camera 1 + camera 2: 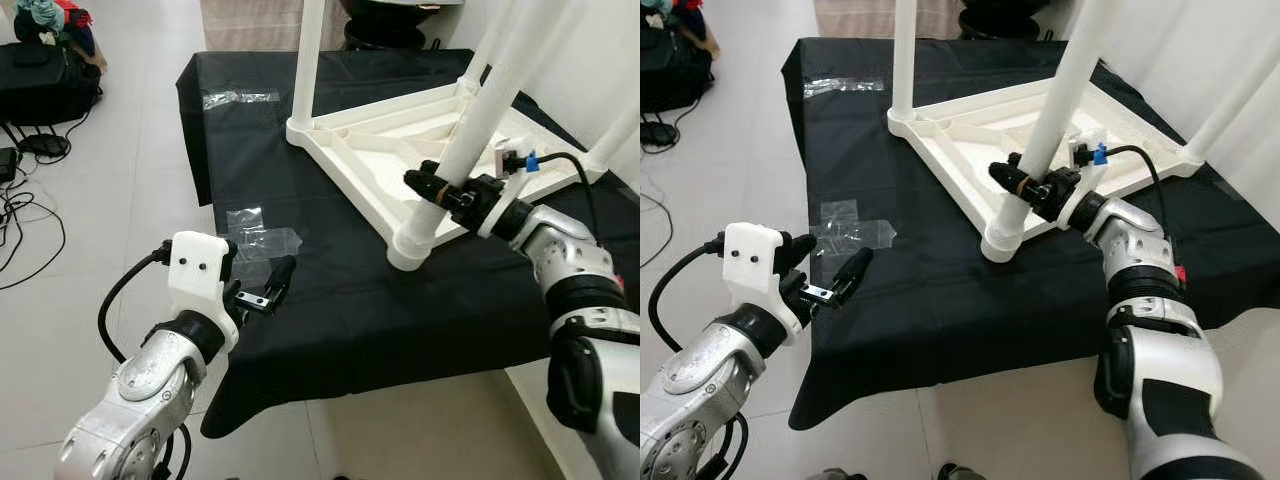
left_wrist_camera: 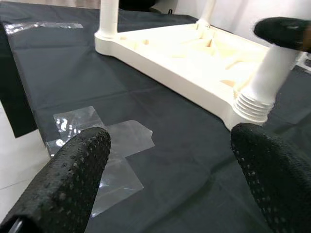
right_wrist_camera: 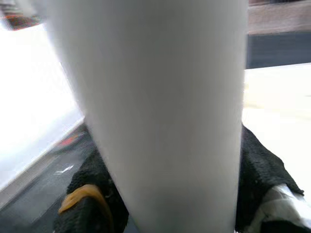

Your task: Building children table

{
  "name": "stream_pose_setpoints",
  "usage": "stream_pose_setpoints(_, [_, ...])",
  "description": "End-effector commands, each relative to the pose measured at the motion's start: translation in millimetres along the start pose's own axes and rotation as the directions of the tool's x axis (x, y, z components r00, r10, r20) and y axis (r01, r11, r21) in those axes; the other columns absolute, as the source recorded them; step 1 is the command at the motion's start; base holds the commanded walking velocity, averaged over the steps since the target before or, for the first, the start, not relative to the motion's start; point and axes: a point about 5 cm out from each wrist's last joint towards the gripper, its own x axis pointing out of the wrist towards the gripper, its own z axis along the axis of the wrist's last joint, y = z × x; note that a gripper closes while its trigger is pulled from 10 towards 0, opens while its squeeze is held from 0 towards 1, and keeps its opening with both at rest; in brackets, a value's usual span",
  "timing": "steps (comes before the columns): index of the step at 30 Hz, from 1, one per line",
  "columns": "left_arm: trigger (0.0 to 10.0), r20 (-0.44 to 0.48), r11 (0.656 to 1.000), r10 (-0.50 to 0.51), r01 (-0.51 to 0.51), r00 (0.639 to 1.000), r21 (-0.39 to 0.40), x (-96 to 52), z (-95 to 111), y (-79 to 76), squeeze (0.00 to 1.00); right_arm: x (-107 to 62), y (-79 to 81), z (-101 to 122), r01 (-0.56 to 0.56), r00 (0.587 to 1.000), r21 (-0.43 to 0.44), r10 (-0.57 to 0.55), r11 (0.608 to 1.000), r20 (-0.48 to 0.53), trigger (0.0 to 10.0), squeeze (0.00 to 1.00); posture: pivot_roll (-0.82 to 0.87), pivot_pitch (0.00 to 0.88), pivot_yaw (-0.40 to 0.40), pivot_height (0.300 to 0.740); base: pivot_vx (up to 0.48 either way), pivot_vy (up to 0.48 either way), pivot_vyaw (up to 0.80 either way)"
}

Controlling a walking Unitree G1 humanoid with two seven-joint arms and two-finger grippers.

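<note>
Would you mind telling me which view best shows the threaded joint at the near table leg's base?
The left wrist view: the threaded joint appears close and sharp. Both eye views show it smaller; the right wrist view shows the leg's smooth shaft.

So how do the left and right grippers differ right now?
The right gripper is shut on the near table leg, low down just above its threaded socket; the left gripper is open and holds nothing. The right gripper is over the upturned white tabletop; the left gripper hangs near the black cloth's front-left edge, beside clear plastic wrapping. Both have black textured fingers.
</note>
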Motion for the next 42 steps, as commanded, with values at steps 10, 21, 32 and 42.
stream_pose_setpoints(10, [10.0, -0.001, 1.000, -0.006, 0.006, 1.000, 0.004, 0.5, 0, -0.4, 0.00, -56.3, -59.1, -3, 0.838, 0.541, -0.140, -0.836, 0.527, 0.091, 0.0, 0.00, 0.07, 0.179, -0.110, 0.740, 0.000, 0.000, 0.00])
stream_pose_setpoints(21, [10.0, -0.006, 1.000, -0.007, 0.007, 1.000, 0.003, 0.9, -1, -0.9, 0.00, -11.1, -11.4, -7, 0.638, 0.760, 0.020, -0.634, 0.770, 0.143, 10.0, 1.00, 0.06, 0.182, -0.109, 0.740, 0.000, 0.000, 0.00])
stream_pose_setpoints(32, [10.0, -0.001, 1.000, 0.003, -0.003, 1.000, 0.006, 0.5, 0, 1.1, 0.00, -12.4, -17.7, -2, 0.378, 0.908, 0.157, -0.399, 0.912, 0.126, 10.0, 0.00, 0.07, 0.180, -0.115, 0.740, 0.000, 0.000, 0.00])
stream_pose_setpoints(42, [10.0, 0.006, 1.000, 0.009, -0.009, 1.000, 0.011, 0.7, 2, 2.1, 0.00, -24.3, 4.6, -16, -0.182, 0.982, 0.281, 0.163, 0.942, 0.091, 10.0, 0.00, 0.07, 0.185, -0.115, 0.740, 0.000, 0.000, 0.00])
